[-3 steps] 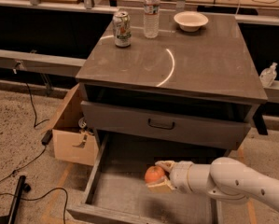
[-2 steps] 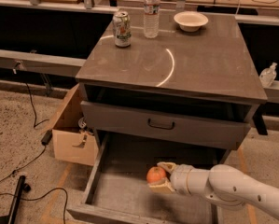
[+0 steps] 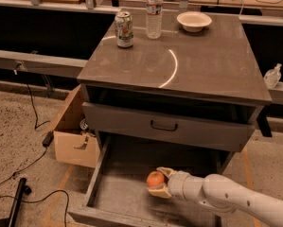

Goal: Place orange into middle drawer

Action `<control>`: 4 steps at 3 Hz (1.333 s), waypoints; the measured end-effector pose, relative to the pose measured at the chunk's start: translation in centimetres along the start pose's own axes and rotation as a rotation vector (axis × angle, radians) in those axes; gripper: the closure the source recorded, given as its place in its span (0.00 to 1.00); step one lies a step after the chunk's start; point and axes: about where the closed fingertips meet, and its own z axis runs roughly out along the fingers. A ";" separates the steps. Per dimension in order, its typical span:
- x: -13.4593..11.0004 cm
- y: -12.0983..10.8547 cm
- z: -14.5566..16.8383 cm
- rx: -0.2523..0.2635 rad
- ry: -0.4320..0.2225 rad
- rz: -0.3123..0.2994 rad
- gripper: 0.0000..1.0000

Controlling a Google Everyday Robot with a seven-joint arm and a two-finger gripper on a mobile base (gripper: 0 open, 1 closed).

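Observation:
The orange (image 3: 154, 179) is round and bright, between the fingers of my gripper (image 3: 160, 182). The gripper reaches in from the lower right on a white arm and is opening to let go of the orange. The fruit is on the floor of the pulled-out middle drawer (image 3: 117, 193), a wide, shallow, dark grey tray below the cabinet's upper drawer front (image 3: 164, 126). The orange is near the middle of the tray, toward its front.
On the cabinet top (image 3: 202, 65) stand a soda can (image 3: 124, 29), a water bottle (image 3: 154, 12) and a white bowl (image 3: 193, 21). An open cardboard box (image 3: 75, 136) sits on the floor left of the cabinet. Cables (image 3: 22, 169) lie on the floor at left.
The gripper with the orange has moved slightly lower and toward the drawer's front. Nothing else has moved.

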 end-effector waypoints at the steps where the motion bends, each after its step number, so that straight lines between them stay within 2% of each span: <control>1: 1.1 0.0 1.9 0.004 0.006 -0.003 0.52; 2: 2.8 0.5 3.7 0.007 0.045 -0.005 0.29; 3: 3.8 0.5 4.5 0.031 0.075 0.005 0.05; 4: 4.0 -0.5 2.5 0.106 0.098 0.033 0.00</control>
